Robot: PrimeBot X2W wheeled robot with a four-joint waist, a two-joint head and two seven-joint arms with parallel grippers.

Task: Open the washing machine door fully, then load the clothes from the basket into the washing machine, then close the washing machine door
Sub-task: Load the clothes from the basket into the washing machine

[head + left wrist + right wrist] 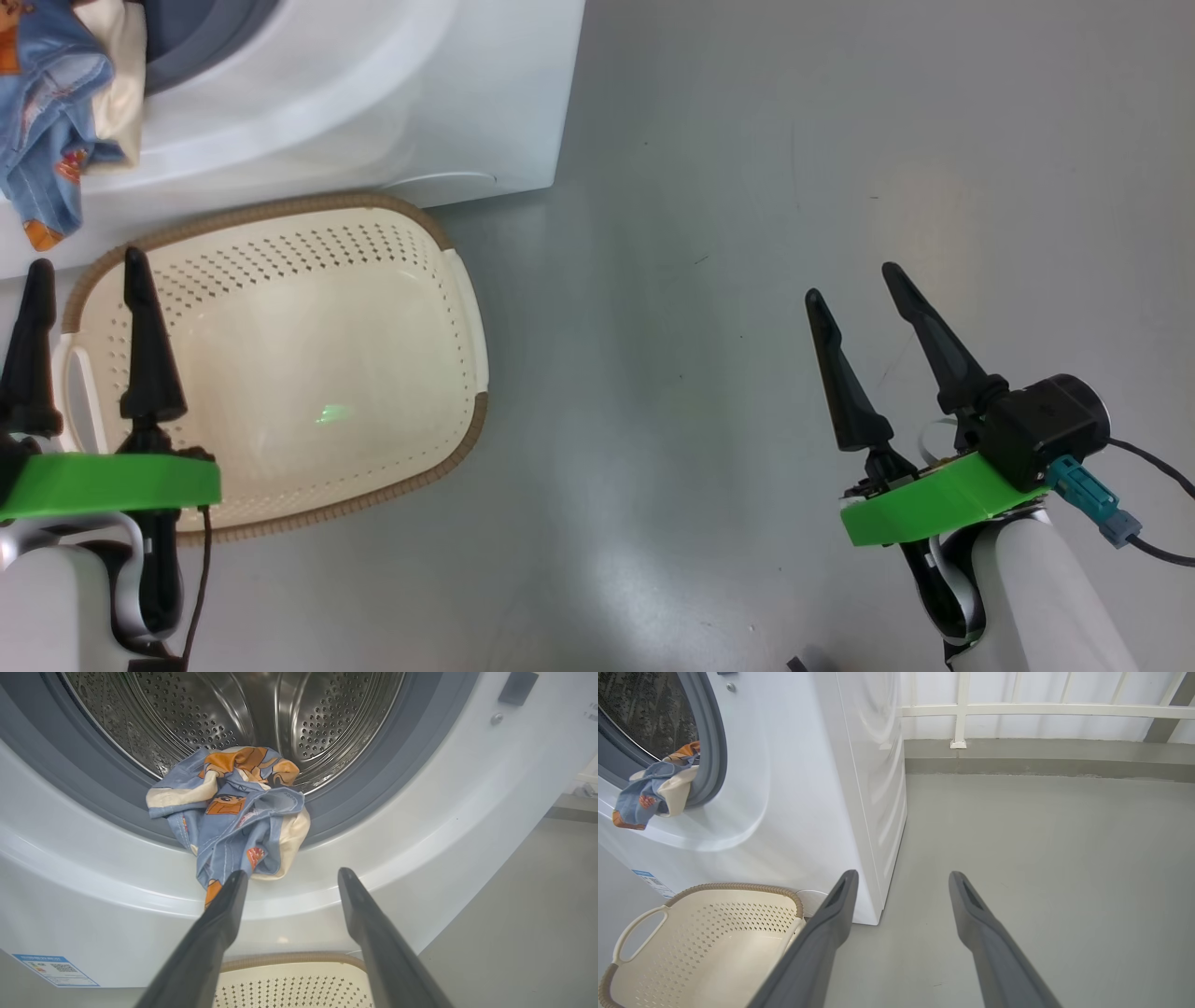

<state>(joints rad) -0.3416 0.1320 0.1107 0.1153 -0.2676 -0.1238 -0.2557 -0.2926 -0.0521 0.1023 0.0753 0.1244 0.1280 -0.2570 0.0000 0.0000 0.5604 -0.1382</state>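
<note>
The washing machine [808, 788] is seen with its round opening uncovered, the grey gasket [373, 765] and the perforated steel drum [233, 709] exposed. The clothes [233, 807] are bunched on the lower edge of that opening. One part lies inside the drum's mouth and the rest is draped over the gasket and down the white front (a blue garment with orange prints, with cream cloth showing beneath it). A small blue energy label [53, 969] is fixed near the front's lower corner.

The basket [733, 887] is set on the grey floor [1041, 858], just in front of the machine's base and near its right front corner.

The left gripper [87, 261] is held over the left rim of the basket, its two fingers spread apart and nothing caught between them. In the left wrist view one fingertip is seen against the hanging blue hem, though contact cannot be judged. The right gripper [852, 284] is held above bare floor, well apart from the basket, its fingers likewise parted and nothing gripped.
</note>
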